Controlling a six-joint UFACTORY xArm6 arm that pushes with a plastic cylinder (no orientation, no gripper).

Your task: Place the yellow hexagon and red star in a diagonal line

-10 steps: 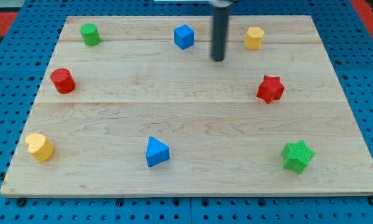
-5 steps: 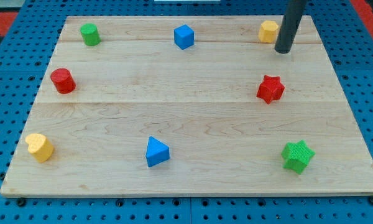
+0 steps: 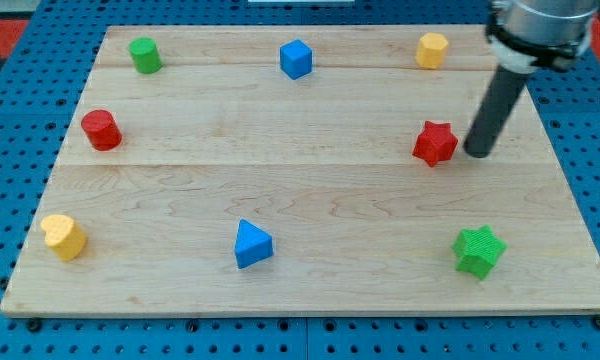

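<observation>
The yellow hexagon (image 3: pixel 432 49) sits near the top right of the wooden board (image 3: pixel 310 290). The red star (image 3: pixel 435 143) lies below it, at the right of the board's middle band. My tip (image 3: pixel 477 153) is on the board just to the right of the red star, a small gap apart from it. The rod rises up and to the right from the tip to the arm at the view's top right.
A blue cube (image 3: pixel 296 58) and a green cylinder (image 3: pixel 145 54) sit along the top. A red cylinder (image 3: pixel 101 130) and a yellow heart (image 3: pixel 64 236) are at the left. A blue triangle (image 3: pixel 251 244) and a green star (image 3: pixel 478 250) are near the bottom.
My tip swept right along the top, nudging the yellow hexagon up and right, then came down the right side to stop beside the red star. The other blocks stayed put.
</observation>
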